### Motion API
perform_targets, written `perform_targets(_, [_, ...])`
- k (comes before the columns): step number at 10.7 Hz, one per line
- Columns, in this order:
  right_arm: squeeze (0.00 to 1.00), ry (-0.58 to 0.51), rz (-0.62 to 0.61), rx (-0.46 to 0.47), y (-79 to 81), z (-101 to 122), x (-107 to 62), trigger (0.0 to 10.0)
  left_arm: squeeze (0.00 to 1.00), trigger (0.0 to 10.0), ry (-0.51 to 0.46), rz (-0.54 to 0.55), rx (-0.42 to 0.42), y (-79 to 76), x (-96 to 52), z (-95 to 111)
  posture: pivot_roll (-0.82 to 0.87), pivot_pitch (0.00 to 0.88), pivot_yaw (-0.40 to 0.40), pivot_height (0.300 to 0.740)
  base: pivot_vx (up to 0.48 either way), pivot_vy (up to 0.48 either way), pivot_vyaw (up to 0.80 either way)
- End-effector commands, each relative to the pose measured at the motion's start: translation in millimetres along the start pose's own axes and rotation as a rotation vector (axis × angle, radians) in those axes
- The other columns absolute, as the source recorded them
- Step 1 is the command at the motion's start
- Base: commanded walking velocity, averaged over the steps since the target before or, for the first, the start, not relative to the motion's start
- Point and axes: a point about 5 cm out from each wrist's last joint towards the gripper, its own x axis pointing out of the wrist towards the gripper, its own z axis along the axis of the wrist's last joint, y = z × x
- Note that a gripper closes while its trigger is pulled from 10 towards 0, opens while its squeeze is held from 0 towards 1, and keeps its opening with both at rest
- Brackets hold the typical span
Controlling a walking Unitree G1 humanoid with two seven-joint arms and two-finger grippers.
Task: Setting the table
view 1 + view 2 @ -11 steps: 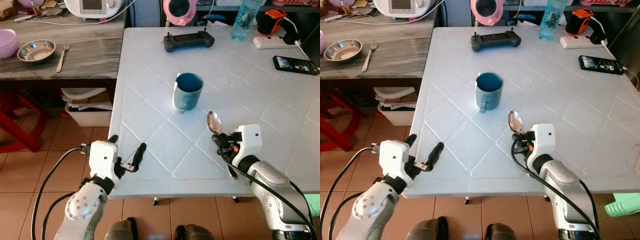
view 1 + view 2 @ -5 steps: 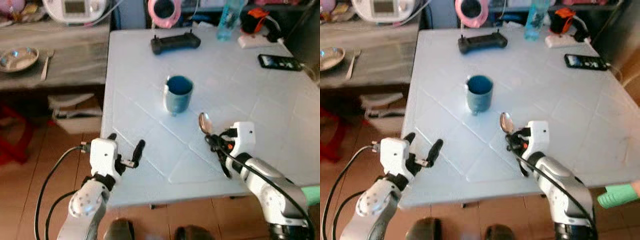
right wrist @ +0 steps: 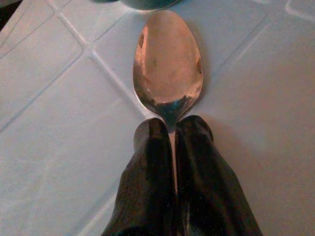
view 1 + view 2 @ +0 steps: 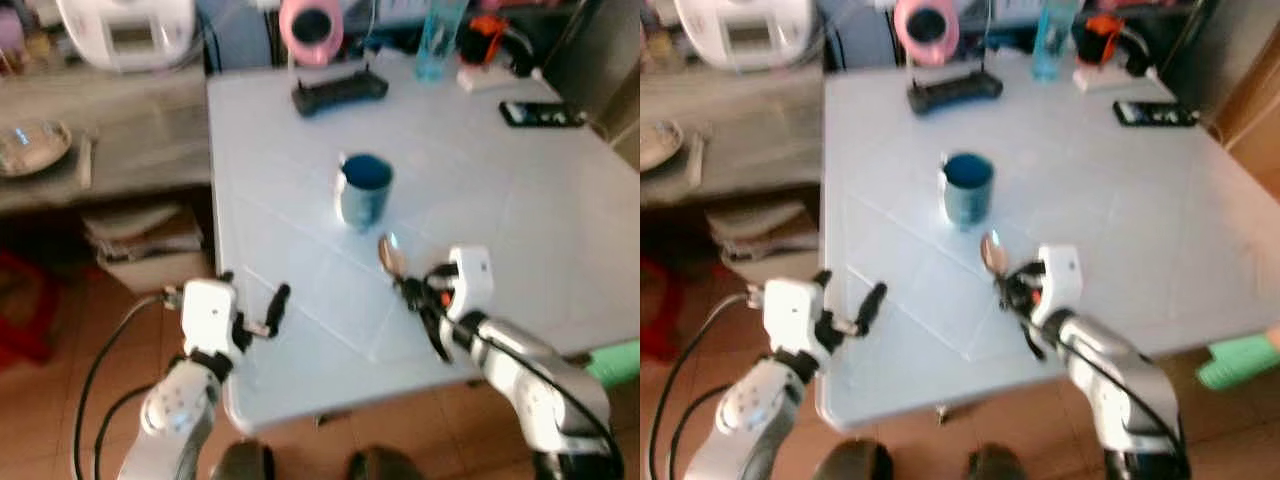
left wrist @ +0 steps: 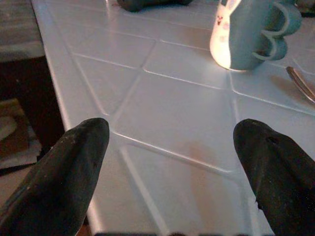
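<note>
Spoon (image 3: 168, 66): a metal spoon held by its neck between the two black fingers (image 3: 147, 187) of the right gripper (image 4: 418, 292), which are pressed together on it; the bowl projects forward past the fingertips, above the white table (image 4: 520, 210) and just short of the mug.

Mug (image 4: 364, 189): a blue mug standing upright near the middle of the table, its handle turned toward the robot; in the left wrist view it appears beyond the gripper with the spoon's edge beside it.

Left gripper (image 4: 250, 305): held at the table's near left edge with its fingers (image 5: 64, 172) spread wide apart and nothing between them.

Far side of the table: a black controller (image 4: 338, 92), a clear water bottle (image 4: 434, 45), a white power strip (image 4: 490, 78) and a dark phone (image 4: 540, 114), all well apart from the mug. A pink round object (image 4: 310, 28) stands behind the table's far edge.

Left of the table: a grey wooden counter (image 4: 140, 140) bearing a metal bowl (image 4: 32, 148) and a white appliance (image 4: 125, 32). Both head views are blurred.
</note>
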Motion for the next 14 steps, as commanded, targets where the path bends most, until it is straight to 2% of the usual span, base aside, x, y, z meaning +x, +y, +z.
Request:
perform_targets(1, [0.0,0.271,0.08,0.095,15.0,-53,8.6,0.0,0.0,10.0,0.011,0.01,0.009,4.3,-0.9,-1,0.03,0.161,0.016,0.74,0.0,0.48,0.0])
perform_targets(4, [0.0,0.245,0.083,-0.019,17.2,-51,11.4,0.0,0.0,10.0,0.018,0.012,0.015,5.1,0.0,-2,0.03,0.161,0.016,0.74,0.0,0.48,0.0])
perform_targets(7, [0.0,0.078,0.036,-0.075,13.8,-27,17.8,0.0,0.0,10.0,0.022,0.057,0.034,11.2,0.9,-3,0.02,0.154,0.018,0.74,0.0,0.48,0.0])
perform_targets(9, [0.0,-0.058,0.061,-0.163,21.7,-9,19.8,0.0,0.0,10.0,0.013,0.144,0.071,22.1,1.7,-2,0.02,0.154,0.02,0.74,0.0,0.48,0.0])
perform_targets(11, [0.0,-0.117,0.067,-0.212,24.7,-3,20.5,0.0,0.0,10.0,-0.006,0.222,0.095,33.2,3.0,1,0.02,0.146,0.02,0.74,0.0,0.48,0.0])
perform_targets(14, [0.0,-0.196,0.066,-0.25,26.7,6,20.4,0.0,0.0,10.0,-0.018,0.272,0.095,36.0,4.8,1,0.02,0.145,0.019,0.74,0.0,0.48,0.0])
